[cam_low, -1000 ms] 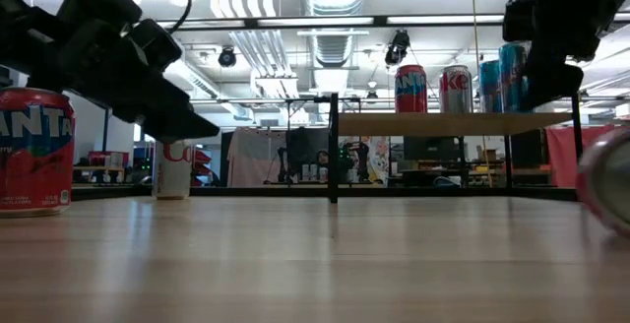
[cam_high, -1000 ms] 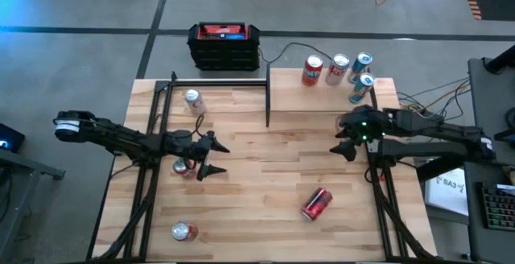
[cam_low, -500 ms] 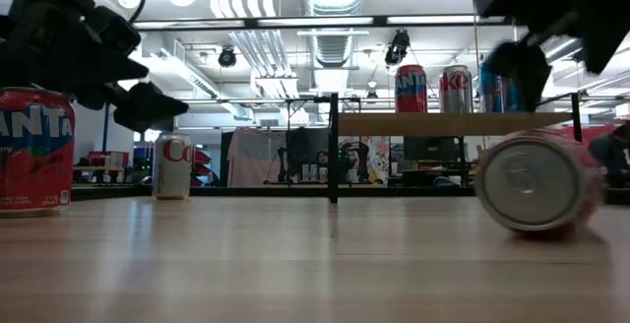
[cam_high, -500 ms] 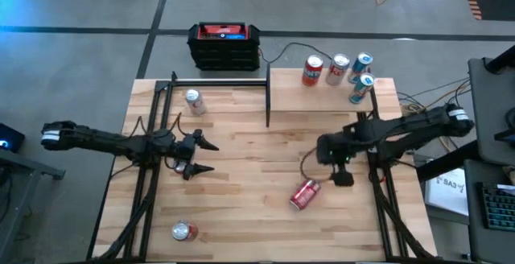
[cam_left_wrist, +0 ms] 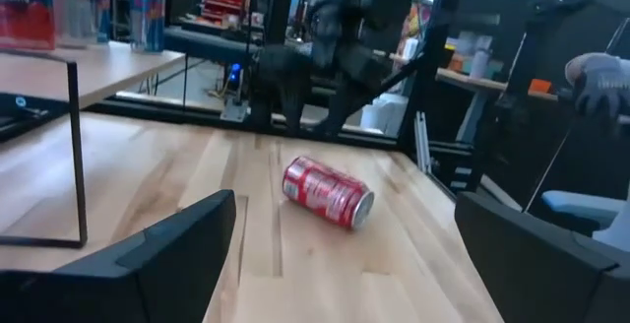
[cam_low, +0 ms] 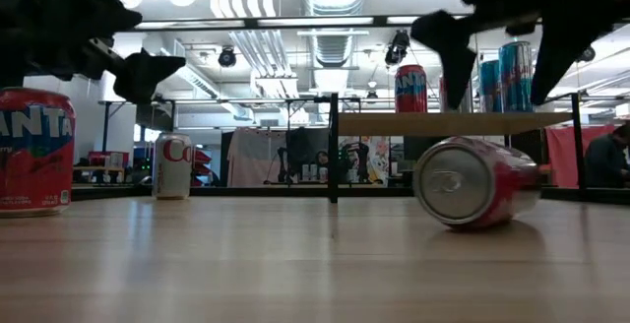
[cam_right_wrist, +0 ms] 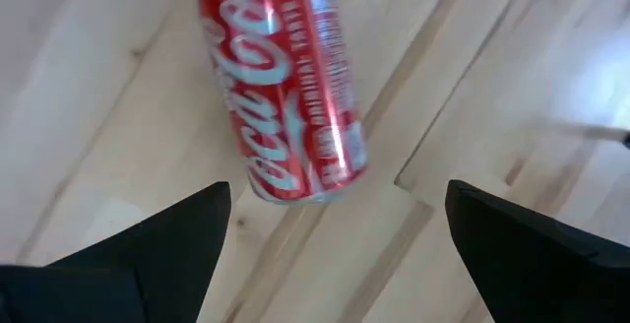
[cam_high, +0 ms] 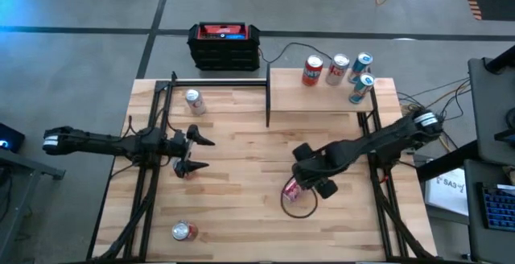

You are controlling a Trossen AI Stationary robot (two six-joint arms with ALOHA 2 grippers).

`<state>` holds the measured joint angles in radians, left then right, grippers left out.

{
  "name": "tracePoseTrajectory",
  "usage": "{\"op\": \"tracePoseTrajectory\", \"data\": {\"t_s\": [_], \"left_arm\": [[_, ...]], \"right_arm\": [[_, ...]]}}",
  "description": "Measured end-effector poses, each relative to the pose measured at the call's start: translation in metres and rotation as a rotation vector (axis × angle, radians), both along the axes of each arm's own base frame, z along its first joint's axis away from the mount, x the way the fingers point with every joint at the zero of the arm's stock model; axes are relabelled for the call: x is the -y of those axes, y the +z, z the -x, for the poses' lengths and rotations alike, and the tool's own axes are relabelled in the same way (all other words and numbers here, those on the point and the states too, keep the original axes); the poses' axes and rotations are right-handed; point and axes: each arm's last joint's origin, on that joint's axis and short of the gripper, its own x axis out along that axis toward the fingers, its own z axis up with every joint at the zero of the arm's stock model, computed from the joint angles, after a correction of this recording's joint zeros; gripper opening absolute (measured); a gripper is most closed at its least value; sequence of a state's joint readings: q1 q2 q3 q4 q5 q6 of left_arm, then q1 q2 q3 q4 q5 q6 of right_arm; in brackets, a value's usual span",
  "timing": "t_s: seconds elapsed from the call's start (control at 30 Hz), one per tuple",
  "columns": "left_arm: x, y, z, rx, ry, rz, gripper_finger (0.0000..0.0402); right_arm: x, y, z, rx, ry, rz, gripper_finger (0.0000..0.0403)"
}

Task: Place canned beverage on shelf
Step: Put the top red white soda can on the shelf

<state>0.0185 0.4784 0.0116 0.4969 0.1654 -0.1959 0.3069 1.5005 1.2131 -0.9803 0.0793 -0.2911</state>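
A red Coca-Cola can (cam_high: 293, 190) lies on its side on the wooden tabletop, right of the middle. It also shows in the low view (cam_low: 477, 182), the left wrist view (cam_left_wrist: 328, 193) and the right wrist view (cam_right_wrist: 290, 87). My right gripper (cam_high: 314, 170) is open and hangs just above the can (cam_low: 502, 62), with a finger toward either side and touching nothing (cam_right_wrist: 335, 264). The shelf (cam_high: 322, 95) stands at the far right on black posts and carries several upright cans (cam_high: 312, 69). My left gripper (cam_high: 199, 153) is open and empty over the table's left half.
A white can (cam_high: 193, 101) stands at the far left. A Fanta can (cam_high: 183, 231) stands near the front edge. Another red can (cam_high: 185, 170) sits partly under my left gripper. A black-and-red box (cam_high: 224, 45) lies beyond the far edge. Black frame rails (cam_high: 149, 191) run along both sides.
My right gripper has swung from the table's right side toward the middle and near edge, coming over the lying can. The can has rolled along the table toward the left. My left gripper has drawn back toward the left edge and stays open.
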Motion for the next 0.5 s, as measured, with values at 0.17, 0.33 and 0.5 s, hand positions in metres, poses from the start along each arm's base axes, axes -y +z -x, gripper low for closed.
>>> {"op": "tracePoseTrajectory", "data": {"t_s": [0.17, 0.33, 0.5], "left_arm": [[0.0, 0.002, 0.001, 0.012, 0.0, 0.0, 0.0368], [0.0, 0.002, 0.001, 0.013, 0.0, 0.0, 0.0368], [0.0, 0.002, 0.001, 0.013, 0.0, 0.0, 0.0368]], "right_arm": [[-0.007, -0.024, -0.019, -0.083, 0.11, 0.035, 0.0359], [-0.014, -0.036, -0.043, -0.095, 0.147, -0.05, 0.0359], [-0.019, -0.048, -0.063, -0.098, 0.191, -0.054, 0.0359]]}}
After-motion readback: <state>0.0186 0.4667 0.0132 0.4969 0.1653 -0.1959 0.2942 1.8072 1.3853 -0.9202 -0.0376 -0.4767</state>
